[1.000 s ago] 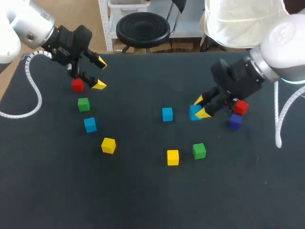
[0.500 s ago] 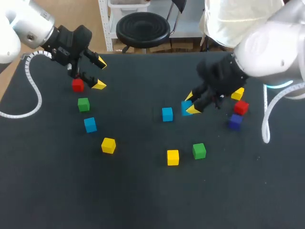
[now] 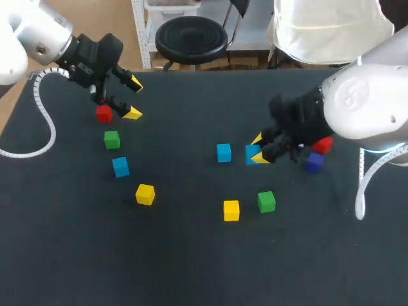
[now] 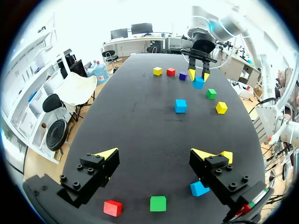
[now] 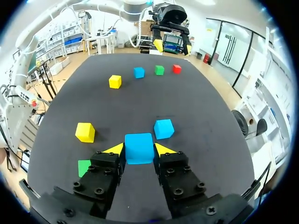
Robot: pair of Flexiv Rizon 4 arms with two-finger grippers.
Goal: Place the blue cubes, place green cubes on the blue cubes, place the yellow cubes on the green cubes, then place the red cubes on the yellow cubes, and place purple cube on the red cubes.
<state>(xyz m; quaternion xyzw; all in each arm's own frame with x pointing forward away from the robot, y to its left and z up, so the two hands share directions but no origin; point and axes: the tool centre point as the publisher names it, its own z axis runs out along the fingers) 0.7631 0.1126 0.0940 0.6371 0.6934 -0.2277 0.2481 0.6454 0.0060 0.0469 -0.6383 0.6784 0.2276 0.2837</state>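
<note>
My right gripper [image 3: 258, 148] is shut on a blue cube [image 3: 252, 153], held low just right of a second blue cube [image 3: 223, 152]. The right wrist view shows that held blue cube [image 5: 138, 148] between the fingers, with the other blue cube [image 5: 163, 129] close ahead. A yellow cube [image 3: 231, 210] and a green cube [image 3: 266, 201] lie nearer the front. A red cube [image 3: 322, 145] and a purple cube [image 3: 313, 162] sit beside the right arm. My left gripper [image 3: 132, 97] hangs open at the far left, above a red cube [image 3: 104, 114]. Green [image 3: 111, 139], blue [image 3: 120, 166] and yellow [image 3: 145, 194] cubes trail below it.
In the left wrist view another yellow cube [image 4: 158, 71] lies at the table's far end beside the red cube [image 4: 171, 72]; my right arm hides it in the head view. The dark table [image 3: 191, 261] is bare along its front.
My right arm has swung in and carried the blue cube a little left, then lowered it beside the other blue cube. The left arm has not moved.
</note>
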